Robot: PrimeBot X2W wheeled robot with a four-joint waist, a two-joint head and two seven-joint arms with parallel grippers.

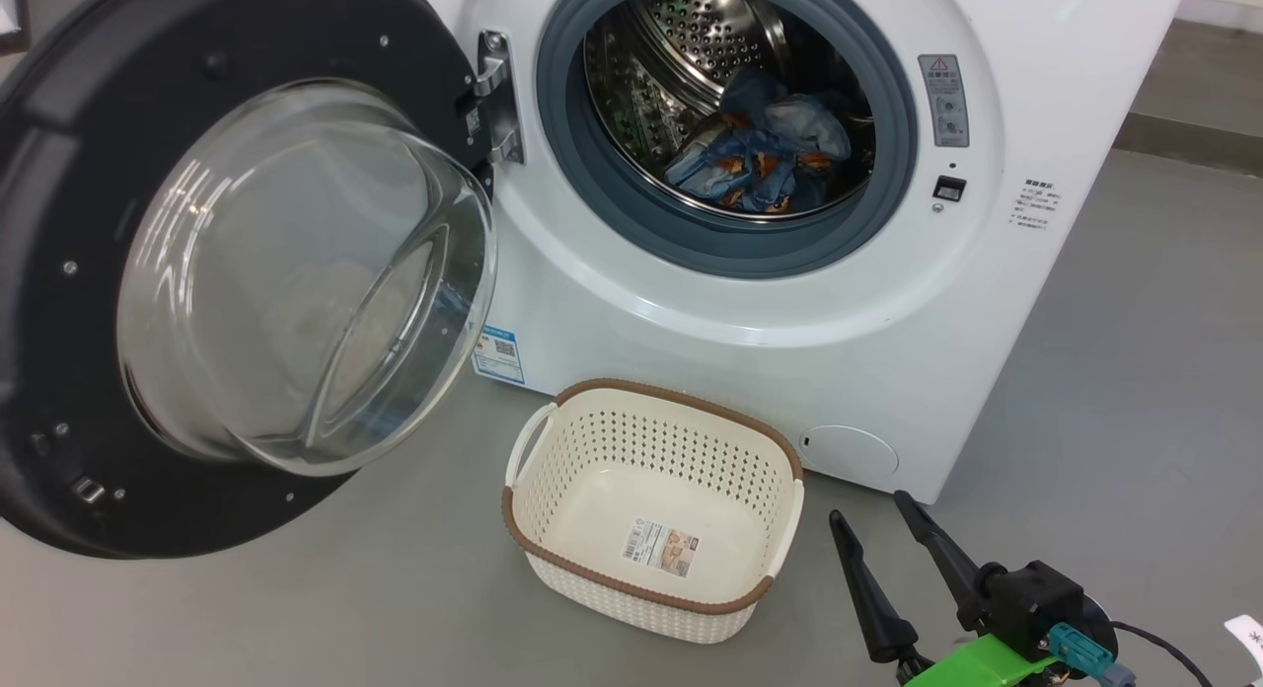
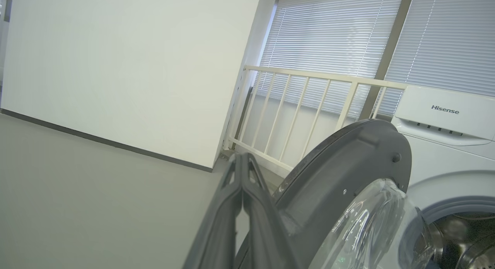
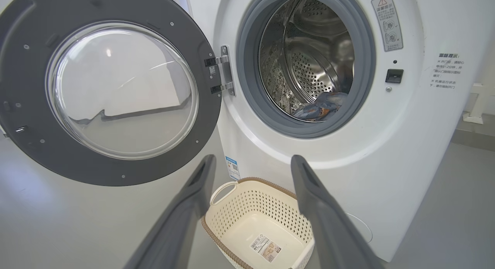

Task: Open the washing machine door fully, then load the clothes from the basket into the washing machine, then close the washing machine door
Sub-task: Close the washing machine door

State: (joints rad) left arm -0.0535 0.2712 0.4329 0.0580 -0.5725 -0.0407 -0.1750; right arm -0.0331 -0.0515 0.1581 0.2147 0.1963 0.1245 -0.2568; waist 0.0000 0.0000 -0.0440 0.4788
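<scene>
The washing machine door (image 1: 257, 272) stands wide open on its metal hinge (image 1: 493, 95), at the left of the washing machine (image 1: 691, 322) — its clear glass bowl bulges toward the head camera. The clothes (image 1: 760, 159), blue with orange-brown print, lie heaped at the bottom of the perforated steel drum (image 1: 691, 36), behind the grey gasket (image 1: 564, 144). The basket (image 1: 681, 396) sits upright on the grey floor (image 1: 1135, 420) just in front of the machine, a paper label (image 1: 659, 547) showing on its bare bottom. The right end effector (image 1: 870, 507) hovers just right of the basket, fingers spread and grasping nothing. The left end effector (image 2: 241, 160) is clenched, fingers pressed together on nothing — it rises beside the door's black rim; whether they touch cannot be told.
</scene>
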